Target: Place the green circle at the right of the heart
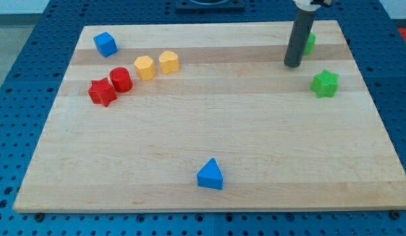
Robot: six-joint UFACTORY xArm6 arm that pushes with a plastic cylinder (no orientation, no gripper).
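The green circle (pixel 311 43) lies near the view's top right and is mostly hidden behind the dark rod. My tip (pixel 292 65) rests on the board just left of and slightly below it, close to it; contact cannot be told. The yellow heart (pixel 168 61) lies far to the left in the upper part of the board. A yellow hexagon (pixel 145 67) lies just to its left.
A green star (pixel 324 83) lies below and right of my tip. A red circle (pixel 121 79) and a red star (pixel 102 92) lie left of the yellow blocks. A blue cube (pixel 105 44) is at top left. A blue triangle (pixel 210 174) is at bottom centre.
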